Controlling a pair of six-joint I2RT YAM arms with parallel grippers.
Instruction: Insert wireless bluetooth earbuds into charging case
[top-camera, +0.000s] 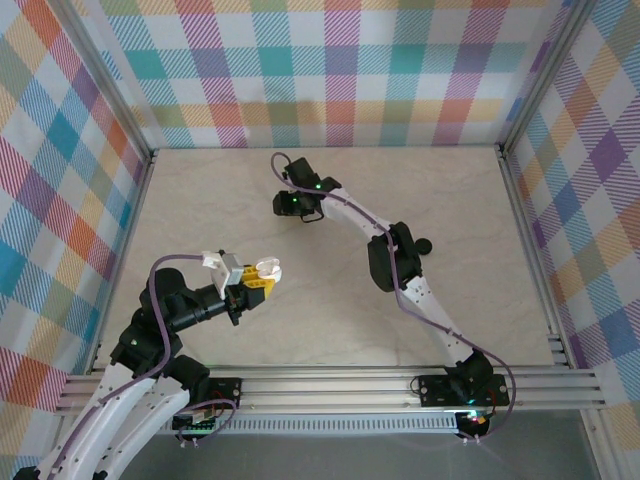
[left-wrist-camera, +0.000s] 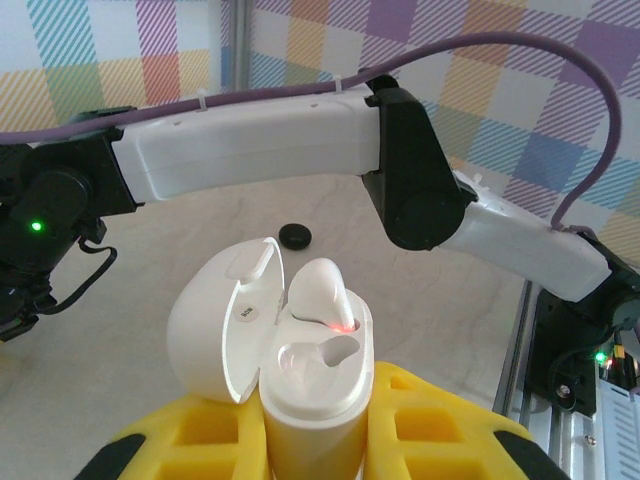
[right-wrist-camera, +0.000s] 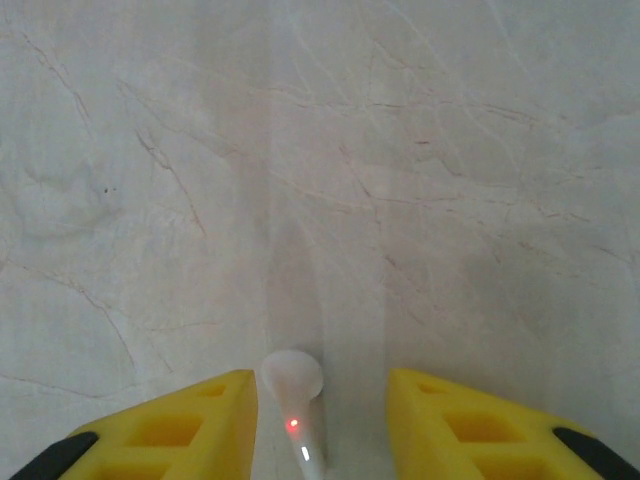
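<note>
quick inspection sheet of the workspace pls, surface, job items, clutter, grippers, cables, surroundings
surface: pale marble-look table, no spills seen
job's things: white charging case open, lid swung aside; seated earbud in one slot, red light on, other slot empty; loose earbud, white, lying on the table, red light on
clutter: small black item on the table beside the right arm's elbow, too small to identify
grippers: left gripper shut on the case; right gripper open, a finger on either side of the loose earbud, not touching it
cables: purple cable along each arm, no snag seen
surroundings: plaid cloth walls, aluminium frame
</note>
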